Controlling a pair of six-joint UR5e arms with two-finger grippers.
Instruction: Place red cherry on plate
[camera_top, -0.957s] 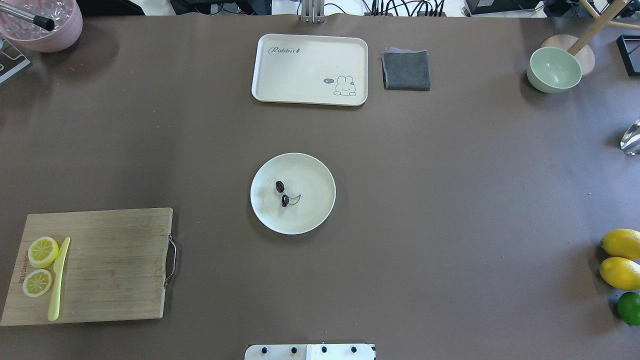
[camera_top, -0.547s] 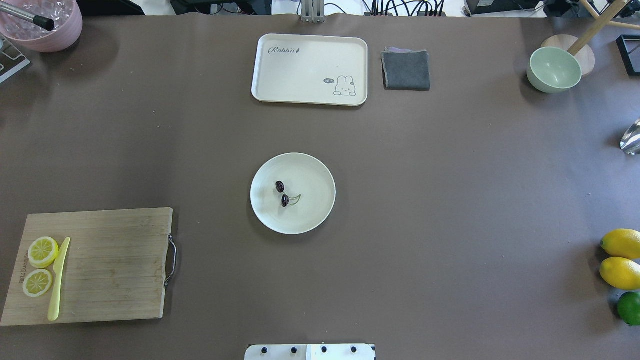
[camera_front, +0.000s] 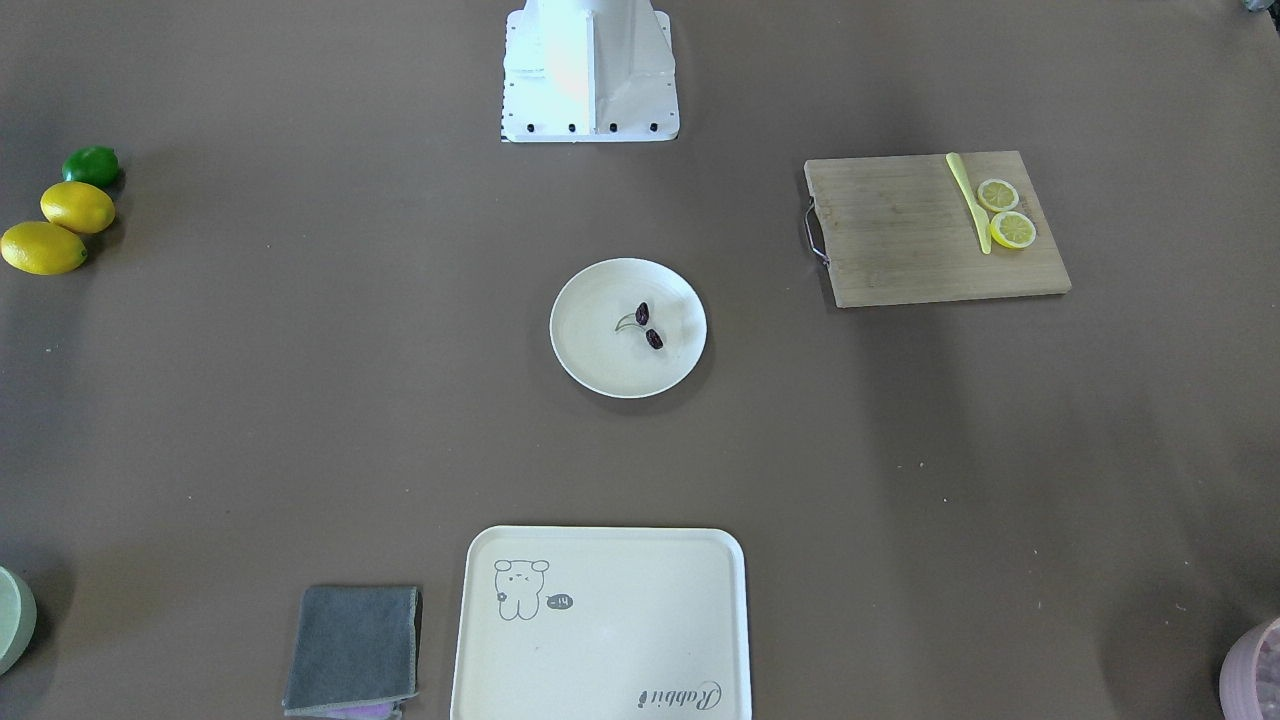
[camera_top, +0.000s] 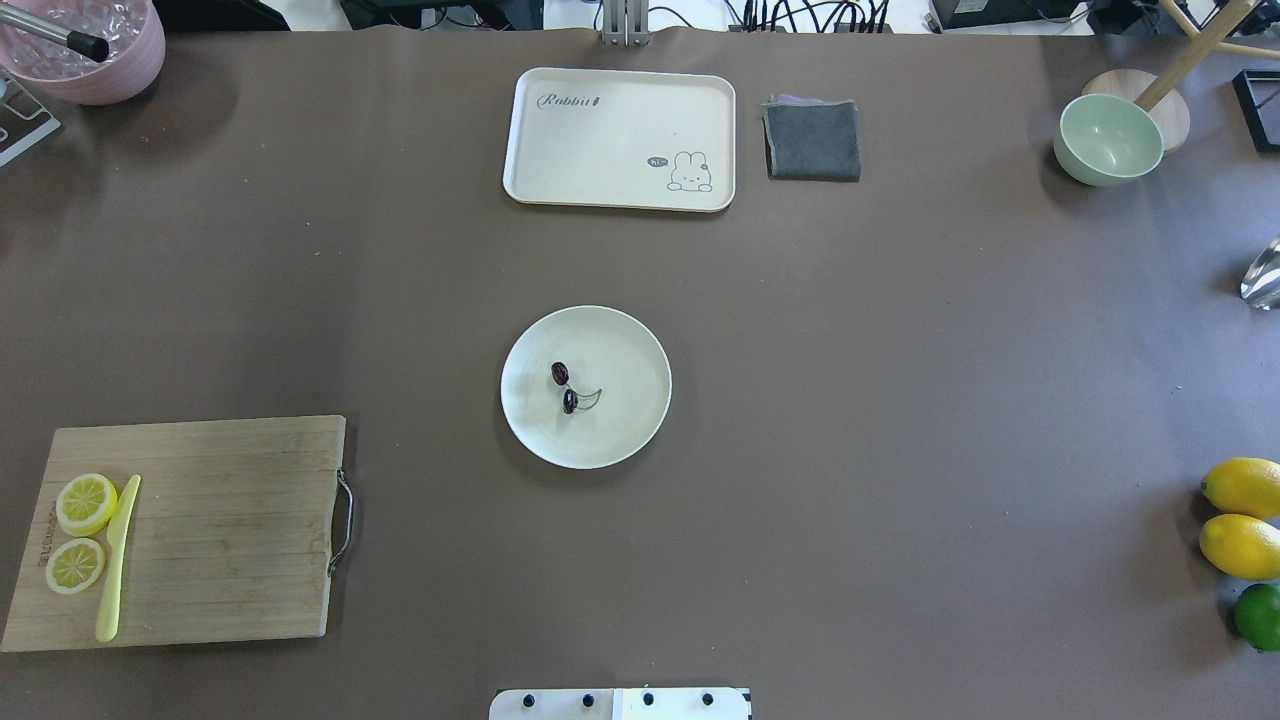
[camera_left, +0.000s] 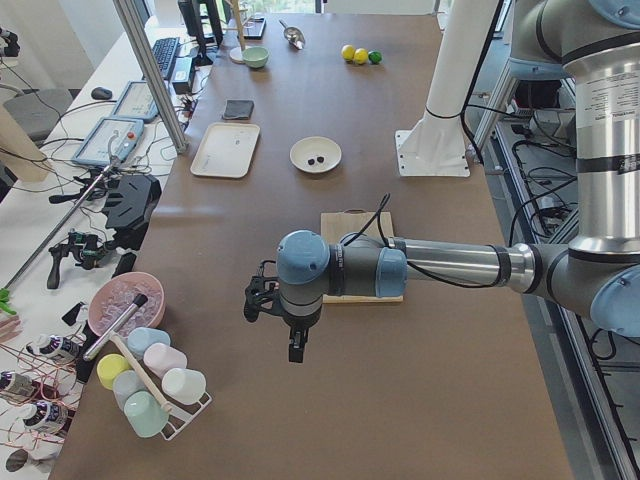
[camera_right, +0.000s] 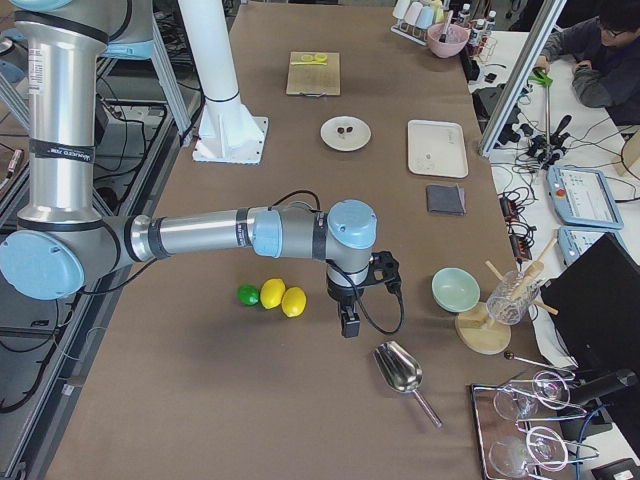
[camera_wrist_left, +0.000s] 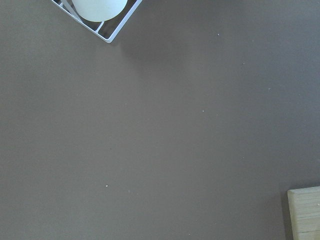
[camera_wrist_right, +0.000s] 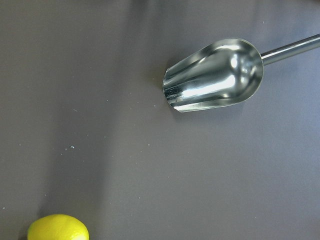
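The red cherry (camera_top: 561, 374), a pair of tiny dark fruits on thin green stems, lies inside the round cream plate (camera_top: 636, 400) at the table's middle. It also shows in the front-facing view as the cherry (camera_front: 642, 313) on the plate (camera_front: 598, 352). Nothing touches it. My left gripper (camera_left: 297, 346) hangs over bare table far from the plate, near the cup rack. My right gripper (camera_right: 348, 322) hangs at the opposite end, beside the lemons. Both show only in the side views, so I cannot tell whether they are open or shut.
A wooden cutting board (camera_top: 230, 540) holds two lemon slices (camera_top: 86, 502) and a yellow knife (camera_top: 116, 560). A rectangular cream tray (camera_top: 620, 130), a grey cloth (camera_top: 812, 140) and a green bowl (camera_top: 1108, 138) stand at the far edge. Lemons (camera_top: 1242, 487), a lime (camera_top: 1258, 615) and a metal scoop (camera_wrist_right: 215, 82) lie at the right.
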